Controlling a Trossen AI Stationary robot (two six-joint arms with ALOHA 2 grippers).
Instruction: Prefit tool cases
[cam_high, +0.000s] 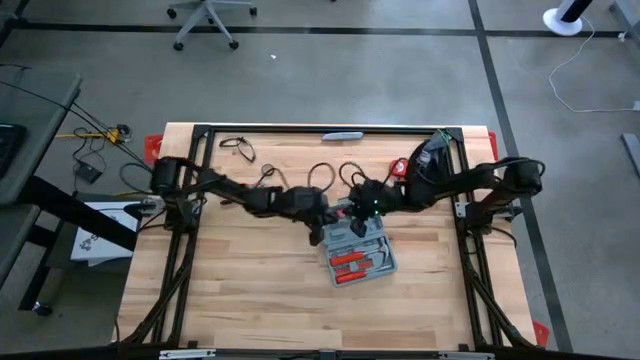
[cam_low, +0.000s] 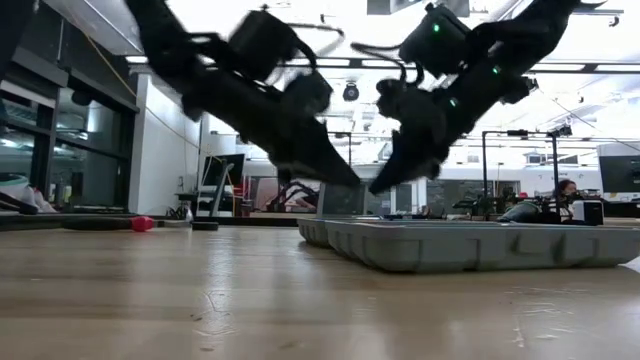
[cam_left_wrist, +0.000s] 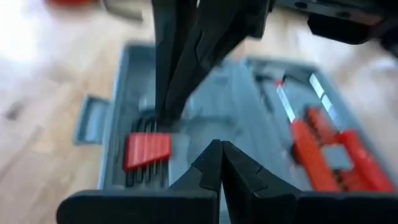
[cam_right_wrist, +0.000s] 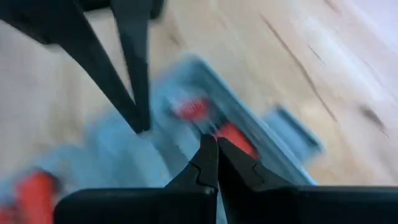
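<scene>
A: Where is the tool case (cam_high: 359, 252)?

B: In the overhead picture it lies open, a little right of centre and slightly below the middle of the wooden tabletop (cam_high: 250, 290), turned at an angle. Red-handled tools (cam_high: 350, 262) sit in its moulded tray.

A: And the two arms?

B: Both reach in from the sides and meet over the case's upper end. The left pincer (cam_high: 318, 233) comes from the left of the frame and hangs at the case's upper left corner. The right pincer (cam_high: 358, 226) comes from the right and hangs just above the case's upper edge. They are close together, nearly tip to tip.

A: Are the pincers wide or narrow?

B: Both are fully narrow, fingers pressed together, holding nothing. In the left wrist picture the left pincer (cam_left_wrist: 221, 149) forms a closed point over the grey tray, near a red holder of thin dark keys (cam_left_wrist: 147, 151). The right arm's closed fingers (cam_left_wrist: 171, 81) come down from the top of that frame, close to that holder.

A: What does the right wrist picture give?

B: The right pincer (cam_right_wrist: 214, 146) closed as well, above the blurred blue-grey case (cam_right_wrist: 124, 155) with red shapes in it.

A: And the level picture?

B: The case (cam_low: 470, 245) lies flat on the right half of the tabletop, and both dark arms slope down toward its far left end.

A: Anything else on the tabletop?

B: A slim grey bar (cam_high: 343, 135) lies at the top edge.
</scene>
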